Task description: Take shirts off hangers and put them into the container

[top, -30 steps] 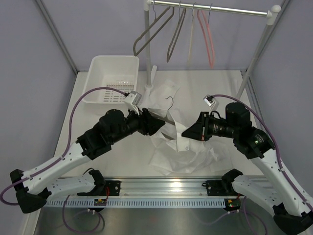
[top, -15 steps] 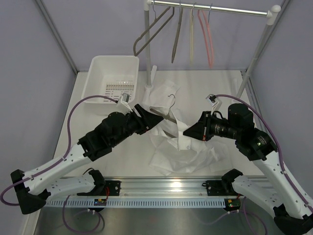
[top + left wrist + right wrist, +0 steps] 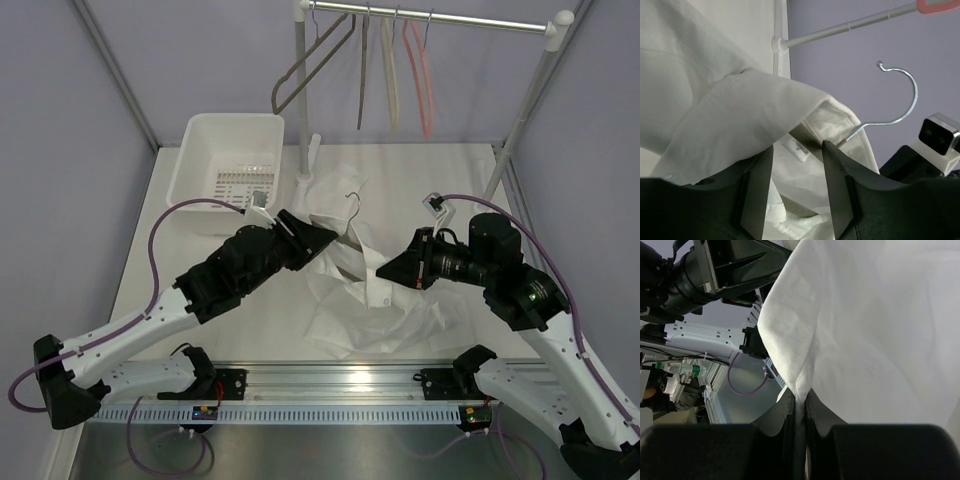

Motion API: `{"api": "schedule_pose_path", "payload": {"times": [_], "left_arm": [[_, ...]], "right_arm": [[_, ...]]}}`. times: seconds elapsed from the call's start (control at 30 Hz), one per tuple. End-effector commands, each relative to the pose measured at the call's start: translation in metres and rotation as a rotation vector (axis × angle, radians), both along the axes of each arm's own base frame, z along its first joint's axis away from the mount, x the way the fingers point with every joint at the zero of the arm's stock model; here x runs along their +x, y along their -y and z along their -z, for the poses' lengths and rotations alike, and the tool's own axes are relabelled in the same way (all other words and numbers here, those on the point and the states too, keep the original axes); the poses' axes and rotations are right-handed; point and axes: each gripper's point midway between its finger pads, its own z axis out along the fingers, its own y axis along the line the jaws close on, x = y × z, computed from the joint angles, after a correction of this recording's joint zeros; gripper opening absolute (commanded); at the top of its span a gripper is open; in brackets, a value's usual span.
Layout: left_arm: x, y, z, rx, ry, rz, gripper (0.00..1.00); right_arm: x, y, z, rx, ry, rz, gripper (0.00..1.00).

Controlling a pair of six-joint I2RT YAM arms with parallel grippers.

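Shirt (image 3: 370,300) is held crumpled above the desk (image 3: 465,185), hanger (image 3: 350,212) hook pointing 12 o'clock, left jaws apart astride the collar at its 7 o'clock and nearer it, right jaws pinched on a fold at 5 o'clock, tub (image 3: 203,152) off at 10 o'clock.

I find no legible text. The left wrist view shows a sewn-in label (image 3: 799,149) inside the white shirt (image 3: 740,110) collar, its print too small to read.
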Motion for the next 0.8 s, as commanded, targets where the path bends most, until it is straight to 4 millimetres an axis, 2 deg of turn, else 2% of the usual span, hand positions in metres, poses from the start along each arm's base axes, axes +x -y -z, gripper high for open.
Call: {"api": "schedule_pose_path", "payload": {"times": [0.0,0.1,0.2,0.37,0.4,0.6,0.67,0.77], "left_arm": [[0.013,0.005,-0.019,-0.062,0.021,-0.057,0.41],[0.015,0.007,-0.020,-0.071,0.022,-0.061,0.29],[0.018,0.007,-0.021,-0.063,0.024,-0.072,0.23],[0.022,0.004,-0.025,-0.046,0.034,-0.097,0.23],[0.023,0.004,-0.025,-0.042,0.036,-0.099,0.24],[0.026,0.010,-0.024,-0.048,0.033,-0.094,0.55],[0.025,0.011,-0.025,-0.055,0.034,-0.090,0.59],[0.027,0.012,-0.024,-0.054,0.035,-0.093,0.55]], "right_arm": [[-0.009,-0.001,-0.026,0.040,0.114,-0.054,0.00],[-0.009,-0.001,-0.021,0.025,0.117,-0.057,0.00],[-0.009,0.000,-0.017,0.012,0.123,-0.064,0.00],[-0.011,0.002,-0.010,-0.015,0.127,-0.077,0.00],[-0.012,0.002,-0.009,-0.016,0.129,-0.081,0.00],[-0.016,0.001,-0.013,-0.009,0.144,-0.104,0.00],[-0.016,0.001,-0.011,-0.016,0.140,-0.106,0.00],[-0.018,0.001,-0.010,-0.017,0.150,-0.112,0.00]]}}
